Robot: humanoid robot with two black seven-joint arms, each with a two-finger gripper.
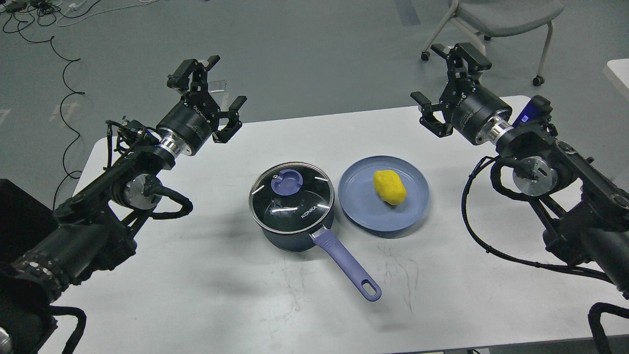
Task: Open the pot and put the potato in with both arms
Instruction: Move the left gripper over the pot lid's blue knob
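The dark-blue pot stands mid-table with its glass lid on, purple knob on top, and its lavender handle pointing to the front right. The yellow potato lies on a blue-grey plate just right of the pot. My left gripper is open and empty, raised over the table's far left edge, well left of the pot. My right gripper is open and empty, raised over the far right edge, above and behind the plate.
The white table ends close behind both grippers. A grey wheeled chair stands on the floor at the back right. Black cables lie on the floor at the left. A dark box sits at the left edge.
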